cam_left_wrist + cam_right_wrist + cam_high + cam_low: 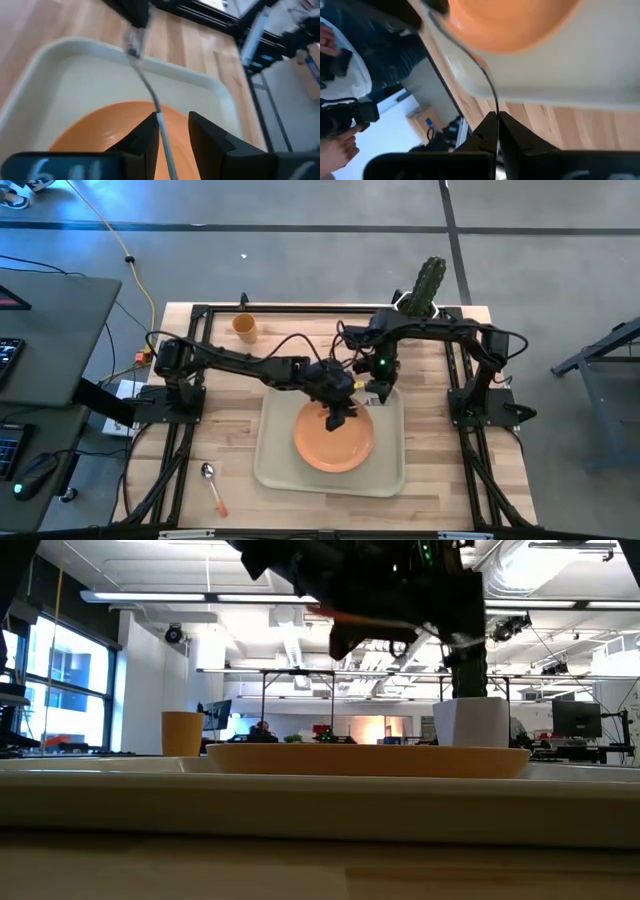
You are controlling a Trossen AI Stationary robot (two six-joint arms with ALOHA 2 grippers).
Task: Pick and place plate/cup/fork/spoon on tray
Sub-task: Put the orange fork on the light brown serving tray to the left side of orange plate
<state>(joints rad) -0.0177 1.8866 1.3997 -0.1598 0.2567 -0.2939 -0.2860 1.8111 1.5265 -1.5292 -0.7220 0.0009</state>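
The orange plate (335, 445) lies on the pale tray (272, 465) at the table's middle. Above them hangs the thin fork (147, 85), stretched between my two grippers; in the low view its orange handle (365, 615) runs about level. My right gripper (496, 120) is shut on one end of it, over the tray's far right part. My left gripper (174, 127) is over the plate, open, with the fork's other end between its fingers. The orange cup (245, 328) stands at the far left. The spoon (212, 485) lies flat near the table's front left. My right gripper pinches one end of the fork (496, 112) between its two fingers. The fork runs on from the fingertips toward my left gripper, lifted clear of tray and plate. My left gripper has the fork close beside one finger (150, 132); I cannot tell whether it touches.
A white pot with a green cactus (420, 295) stands at the far right edge. Black arm frames (180, 395) run along both sides of the table. A desk with a keyboard (40, 350) is off to the left. A person's hands (340, 145) show beyond the table.
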